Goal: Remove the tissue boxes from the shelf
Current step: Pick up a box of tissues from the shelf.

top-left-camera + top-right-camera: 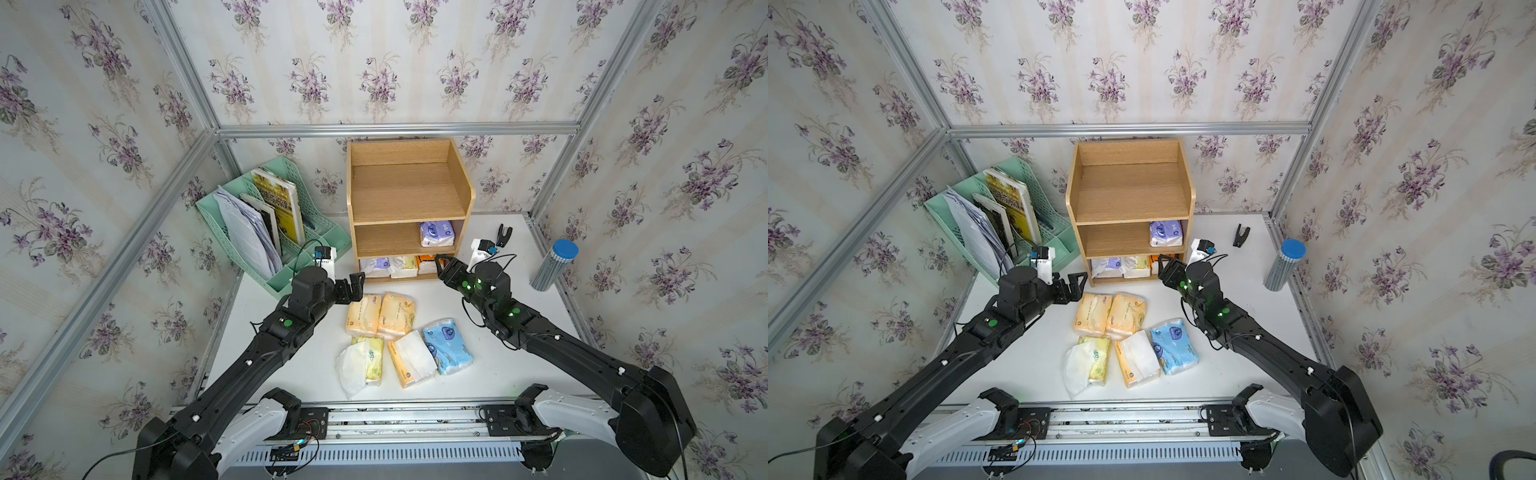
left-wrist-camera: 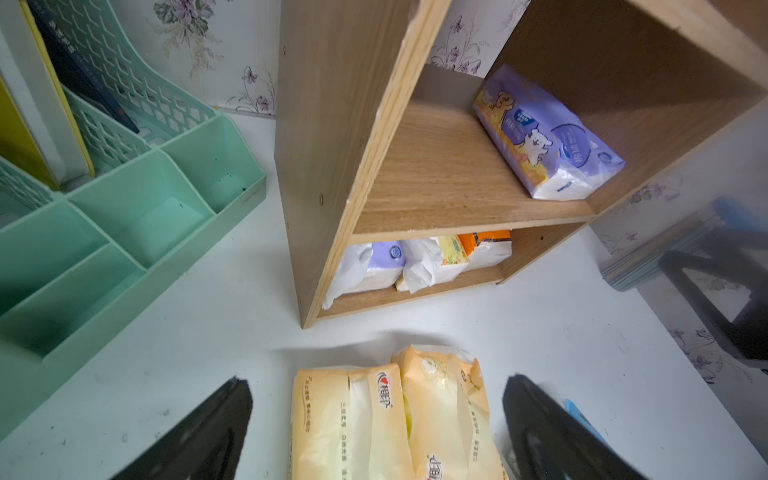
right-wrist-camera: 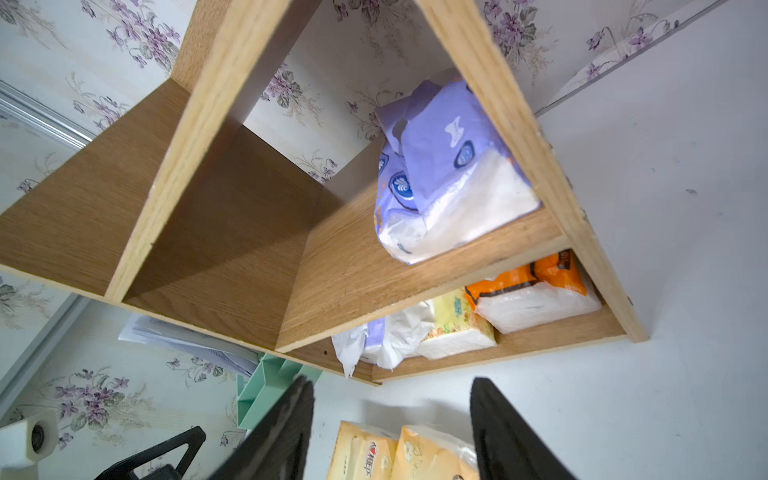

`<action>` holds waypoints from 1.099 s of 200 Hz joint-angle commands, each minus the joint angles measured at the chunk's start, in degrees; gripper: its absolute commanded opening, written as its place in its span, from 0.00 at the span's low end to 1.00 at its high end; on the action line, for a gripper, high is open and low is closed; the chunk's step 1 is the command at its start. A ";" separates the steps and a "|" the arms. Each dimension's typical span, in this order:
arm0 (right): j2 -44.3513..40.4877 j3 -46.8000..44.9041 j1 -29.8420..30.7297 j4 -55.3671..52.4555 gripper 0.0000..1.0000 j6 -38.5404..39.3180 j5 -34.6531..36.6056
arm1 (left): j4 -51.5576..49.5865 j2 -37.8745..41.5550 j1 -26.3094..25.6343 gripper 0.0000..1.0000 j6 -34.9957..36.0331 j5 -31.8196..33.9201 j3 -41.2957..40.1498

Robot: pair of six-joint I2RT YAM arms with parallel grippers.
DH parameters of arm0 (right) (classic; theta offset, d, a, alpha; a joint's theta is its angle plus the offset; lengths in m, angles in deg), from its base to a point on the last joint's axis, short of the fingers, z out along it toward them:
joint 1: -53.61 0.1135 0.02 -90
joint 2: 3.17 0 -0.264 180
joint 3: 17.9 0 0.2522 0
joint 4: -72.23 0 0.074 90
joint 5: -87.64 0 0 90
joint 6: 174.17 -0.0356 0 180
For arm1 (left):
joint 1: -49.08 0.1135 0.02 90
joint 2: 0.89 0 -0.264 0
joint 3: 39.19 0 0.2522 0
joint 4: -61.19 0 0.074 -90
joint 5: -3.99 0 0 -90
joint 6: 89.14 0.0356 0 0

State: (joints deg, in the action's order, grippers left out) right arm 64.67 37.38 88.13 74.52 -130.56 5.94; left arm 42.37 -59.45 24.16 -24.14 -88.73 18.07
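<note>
Mint file rack (image 1: 309, 199) stands beside the wooden shelf (image 1: 407, 187)

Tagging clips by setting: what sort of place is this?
Probably a robot test cell dressed as a home desk: floral wallpaper panels on an aluminium frame, a white table holding a wooden shelf, and a mint file rack.

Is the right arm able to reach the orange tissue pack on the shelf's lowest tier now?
Probably yes. The right arm faces the open front of the shelf, its jaws stand apart and empty, and nothing lies before the orange pack.
</note>
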 commanded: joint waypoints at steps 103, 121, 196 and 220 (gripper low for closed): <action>13.22 10.99 -0.50 -1.95 0.73 -6.26 8.18 | -0.99 -12.07 0.76 0.99 2.58 -6.16 10.61; 15.17 12.21 -0.76 -1.09 0.73 -6.63 7.83 | -0.91 -11.78 0.76 0.99 2.64 -6.16 10.15; 23.38 16.89 -1.48 0.39 0.73 -9.06 9.75 | -1.52 -11.23 0.79 0.99 1.90 -8.52 9.75; 25.40 17.46 -1.45 0.38 0.70 -9.68 10.24 | -2.02 -10.95 0.77 0.99 1.86 -8.70 9.59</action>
State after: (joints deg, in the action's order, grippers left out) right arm 88.40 54.45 86.64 75.68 -139.32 16.36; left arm 40.76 -70.97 24.83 -22.52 -96.51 27.80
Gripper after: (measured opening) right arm 0.727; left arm 0.989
